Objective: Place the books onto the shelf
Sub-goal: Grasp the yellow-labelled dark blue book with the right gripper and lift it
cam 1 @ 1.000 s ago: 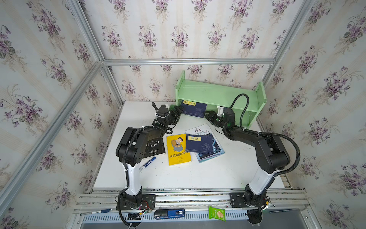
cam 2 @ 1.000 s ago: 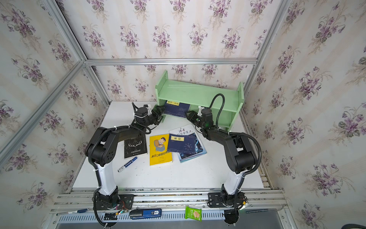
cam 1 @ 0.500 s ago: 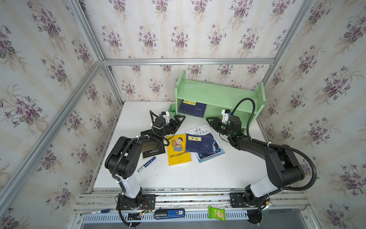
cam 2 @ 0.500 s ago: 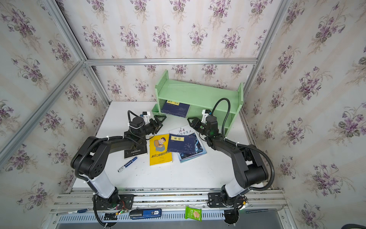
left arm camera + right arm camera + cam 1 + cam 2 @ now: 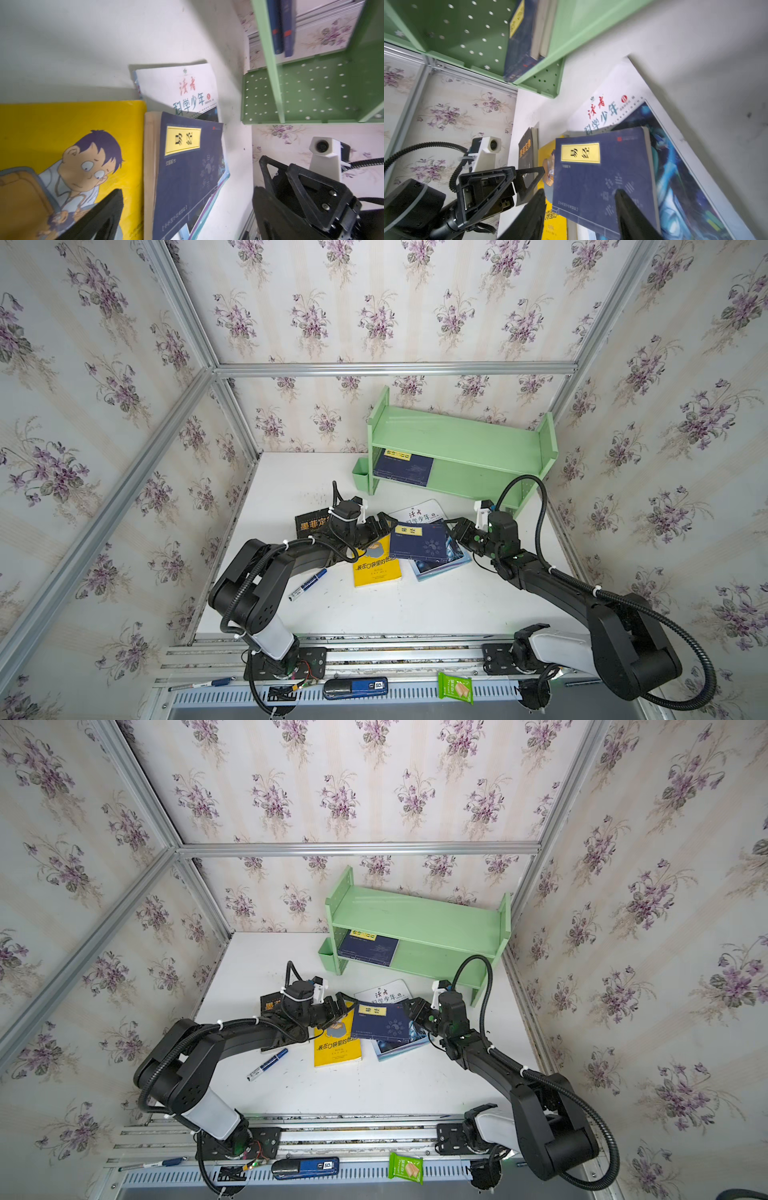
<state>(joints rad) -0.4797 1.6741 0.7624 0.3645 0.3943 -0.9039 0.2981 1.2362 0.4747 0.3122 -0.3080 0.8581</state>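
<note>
Black book: centre-left of both top views, mostly under left arm; only title strip shows. Yellow book: upper part hidden by left gripper; cut by frame edge in left wrist view. White-blue magazine: largely beneath navy book. Navy label visible in left wrist view, script hard to read. Shelved books, upper centre: top edge behind upper board of shelf, count unclear. Marker: print too small.

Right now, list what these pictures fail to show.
- black book: in both top views the left arm covers much of its cover.
- white-blue magazine: partly under the navy book in every view.
- right gripper: the right wrist view is blurred, so contact with the navy book is unclear.
- shelf: in both top views its top board hides the lower tier's back.
</note>
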